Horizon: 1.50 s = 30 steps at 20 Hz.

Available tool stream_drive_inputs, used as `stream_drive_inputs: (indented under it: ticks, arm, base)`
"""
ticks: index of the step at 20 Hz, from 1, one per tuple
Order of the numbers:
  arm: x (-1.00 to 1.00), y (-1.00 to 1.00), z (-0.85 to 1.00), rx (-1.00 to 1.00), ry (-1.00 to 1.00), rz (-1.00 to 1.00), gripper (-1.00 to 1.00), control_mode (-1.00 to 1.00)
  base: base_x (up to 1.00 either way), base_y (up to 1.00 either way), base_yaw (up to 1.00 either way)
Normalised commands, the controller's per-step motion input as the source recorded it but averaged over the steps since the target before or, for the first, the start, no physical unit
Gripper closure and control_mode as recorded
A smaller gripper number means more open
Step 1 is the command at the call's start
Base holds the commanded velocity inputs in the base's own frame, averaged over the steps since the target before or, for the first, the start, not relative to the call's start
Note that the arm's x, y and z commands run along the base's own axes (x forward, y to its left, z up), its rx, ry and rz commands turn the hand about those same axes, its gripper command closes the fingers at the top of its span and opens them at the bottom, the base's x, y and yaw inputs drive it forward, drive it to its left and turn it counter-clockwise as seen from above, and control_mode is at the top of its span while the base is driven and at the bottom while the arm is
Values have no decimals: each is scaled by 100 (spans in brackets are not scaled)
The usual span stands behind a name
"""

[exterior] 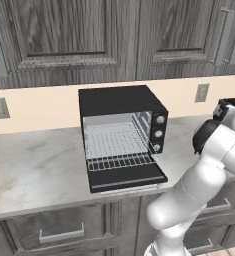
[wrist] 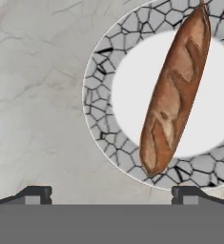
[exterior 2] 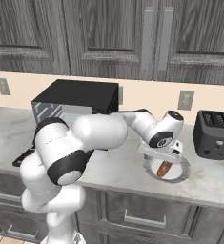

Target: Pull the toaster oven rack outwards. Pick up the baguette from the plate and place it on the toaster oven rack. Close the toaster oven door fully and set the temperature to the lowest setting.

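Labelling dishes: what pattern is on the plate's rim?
Grey cracked-mosaic rim on the plate, hand view.

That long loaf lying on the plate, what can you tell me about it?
The baguette is a slender orange-brown loaf with tapered ends and paler slashes across its crust. It lies flat on the plate, running from the white middle out over the grey cracked-pattern rim, one tip reaching the plate's edge. The plate sits on the marble counter. Nothing else touches the loaf; the open end effector is above it, off to one side.
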Motion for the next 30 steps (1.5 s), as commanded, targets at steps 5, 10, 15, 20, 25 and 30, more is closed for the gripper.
stream_drive_inputs:
  ticks: [5, 10, 15, 20, 25, 30]
  arm:
    - [32, -28, -15, 0, 0, 0, -100, -100]
    - [26, -25, -26, 0, 2, 0, -100, -100]
    - [25, -22, -31, 0, 2, 0, -100, -100]
    - [31, -26, -32, 0, 4, 0, -100, -100]
    - [12, 3, -36, -11, 4, 0, -100, -100]
    - [0, 58, -48, -29, 4, 0, -100, -100]
  base:
    - [0, 0, 0]
    - [0, 0, 0]
    - [0, 0, 0]
    - [0, 0, 0]
    - [0, 0, 0]
    - [0, 0, 0]
